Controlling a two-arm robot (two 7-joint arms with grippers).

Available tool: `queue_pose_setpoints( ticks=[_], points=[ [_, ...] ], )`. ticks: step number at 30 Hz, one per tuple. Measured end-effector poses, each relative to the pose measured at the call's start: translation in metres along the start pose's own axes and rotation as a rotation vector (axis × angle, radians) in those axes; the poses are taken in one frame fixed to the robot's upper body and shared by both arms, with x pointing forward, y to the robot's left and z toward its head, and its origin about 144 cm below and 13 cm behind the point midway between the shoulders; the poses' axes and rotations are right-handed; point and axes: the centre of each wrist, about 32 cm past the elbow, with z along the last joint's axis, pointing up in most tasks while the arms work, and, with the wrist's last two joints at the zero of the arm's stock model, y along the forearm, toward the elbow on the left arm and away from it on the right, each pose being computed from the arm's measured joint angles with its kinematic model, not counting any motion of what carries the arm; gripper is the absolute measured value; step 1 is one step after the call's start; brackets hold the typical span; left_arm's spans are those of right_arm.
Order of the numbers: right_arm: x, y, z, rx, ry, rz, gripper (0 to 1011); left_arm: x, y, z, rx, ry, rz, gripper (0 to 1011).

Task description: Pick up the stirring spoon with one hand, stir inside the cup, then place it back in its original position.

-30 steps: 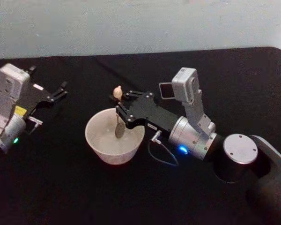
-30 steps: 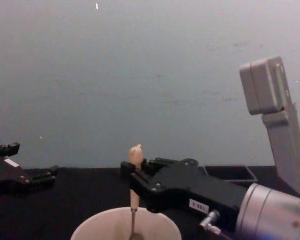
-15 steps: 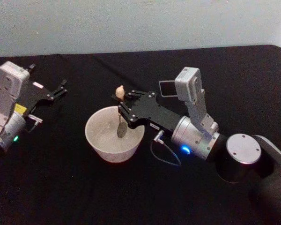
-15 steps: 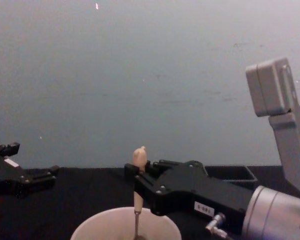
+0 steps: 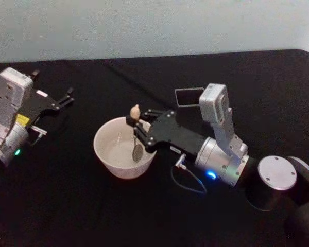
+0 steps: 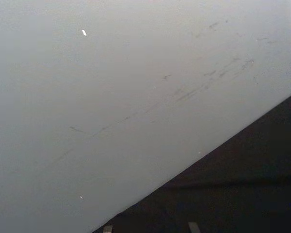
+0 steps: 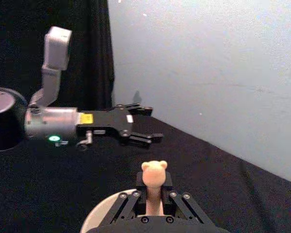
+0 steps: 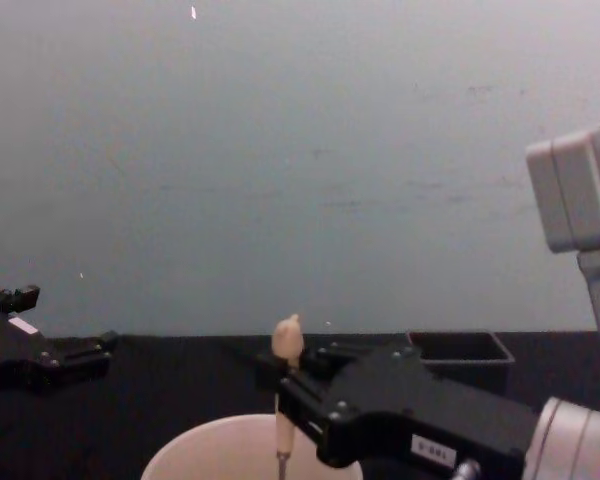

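A black-covered table (image 5: 92, 216) runs back to a pale grey-blue wall (image 5: 144, 25).

The right arm reaches in from the right, and the right gripper (image 5: 136, 123) sits over the right side of the cup's rim. Its black fingers (image 7: 136, 200) are pressed in on the spoon's handle, pinching it from both sides. The left gripper (image 5: 68, 98) rests far left, well apart from the cup, with its fingers (image 7: 153, 137) spread and nothing between them.

The cup (image 5: 121, 170) is wide, round and pale pinkish-cream, with a thin smooth rim. It stands near the table's middle.

The holder (image 8: 460, 362) is a small dark grey box with a square mouth and thin walls. It stands behind the right gripper, nearer the wall, apart from the cup.

The stirring spoon (image 5: 135, 111) hangs upright in the cup, its small metal bowl low inside, toward the right side. It has a thin dark shaft. Its cream-beige handle ends in a knob that resembles a tiny bear's head with two round ears in the right wrist view.

A yellow label (image 7: 87, 118) sits on the left arm, and a white label (image 8: 432, 452) with dark characters is on the right gripper's body. The writing on both is too small to read.
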Motion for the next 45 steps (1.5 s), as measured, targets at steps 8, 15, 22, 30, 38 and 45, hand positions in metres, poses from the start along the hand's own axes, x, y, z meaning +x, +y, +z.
queue_pose_setpoints(
  ticks=[8,15,22,30,38,45],
  points=[
    [-0.01,-0.003,-0.001,-0.006,0.007,0.042,173,0.0,0.0,0.0,0.0,0.0,0.0,1001],
    [-0.015,0.001,-0.001,-0.009,0.011,0.07,173,0.0,0.0,0.0,0.0,0.0,0.0,1001],
    [-0.017,0.011,0.0,0.002,0.012,0.083,172,0.0,0.0,0.0,0.0,0.0,0.0,1001],
    [-0.013,0.021,0.0,0.01,0.011,0.065,172,0.0,0.0,0.0,0.0,0.0,0.0,1001],
    [-0.007,0.028,-0.001,0.014,0.01,0.033,172,0.0,0.0,0.0,0.0,0.0,0.0,1001],
    [0.002,0.029,0.0,0.017,0.006,-0.008,172,0.0,0.0,0.0,0.0,0.0,0.0,1002]
  ],
)
